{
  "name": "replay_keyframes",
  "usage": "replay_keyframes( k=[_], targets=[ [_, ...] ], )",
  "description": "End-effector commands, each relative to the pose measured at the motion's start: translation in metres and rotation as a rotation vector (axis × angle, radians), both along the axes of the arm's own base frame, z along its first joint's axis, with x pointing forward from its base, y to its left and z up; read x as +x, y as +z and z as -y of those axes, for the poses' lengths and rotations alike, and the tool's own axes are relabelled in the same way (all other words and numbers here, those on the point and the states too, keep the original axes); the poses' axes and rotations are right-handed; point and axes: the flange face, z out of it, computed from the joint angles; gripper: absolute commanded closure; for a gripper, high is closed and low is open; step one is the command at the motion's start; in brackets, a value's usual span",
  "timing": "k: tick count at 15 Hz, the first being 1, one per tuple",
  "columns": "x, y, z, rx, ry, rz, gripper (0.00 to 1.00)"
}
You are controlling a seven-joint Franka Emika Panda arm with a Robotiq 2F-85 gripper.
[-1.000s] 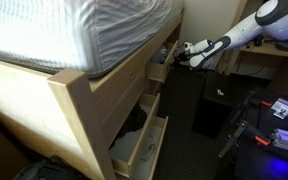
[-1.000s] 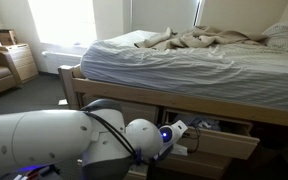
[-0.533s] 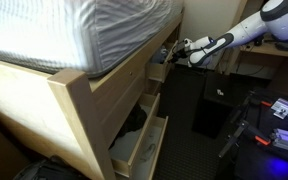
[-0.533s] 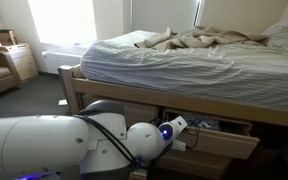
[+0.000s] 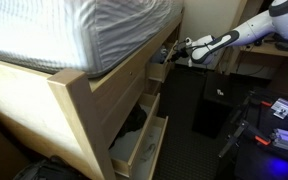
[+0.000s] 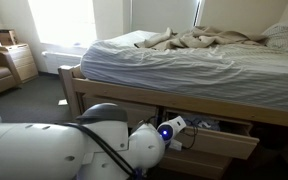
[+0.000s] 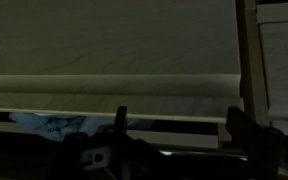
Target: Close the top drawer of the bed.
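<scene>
The bed (image 5: 44, 90) is a light-wood frame with a striped mattress; it also shows in the other exterior view (image 6: 184, 60). Its top drawer (image 5: 156, 71) stands partly pulled out, above a drawer with dark clothing (image 5: 136, 122) and a lowest drawer (image 5: 142, 152), both open. My gripper (image 5: 181, 49) is right at the top drawer's front. In the wrist view the gripper (image 7: 184, 128) is open and empty. Its two dark fingers are spread along the drawer's pale front edge (image 7: 104, 103), with bluish cloth (image 7: 46, 125) inside. Contact cannot be told.
A black box (image 5: 212, 110) stands on the dark floor beside the drawers. A light-wood desk (image 5: 259, 62) is behind my arm. Gear with a blue light (image 5: 269, 128) lies at the right. My arm's bulk (image 6: 74, 150) fills the foreground in an exterior view.
My gripper has moved slightly up and toward the bed, closer to the top drawer's front. The drawers have not visibly moved.
</scene>
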Motion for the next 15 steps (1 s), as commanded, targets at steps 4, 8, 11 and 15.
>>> replay_keyframes(
  k=[4,8,11,15],
  targets=[
    [0.002,-0.006,0.002,-0.012,-0.003,-0.047,0.00],
    [0.004,-0.027,-0.006,-0.038,0.032,-0.116,0.00],
    [0.003,-0.007,-0.029,-0.079,0.114,-0.026,0.00],
    [-0.003,0.029,-0.055,-0.130,0.190,0.154,0.00]
  ],
)
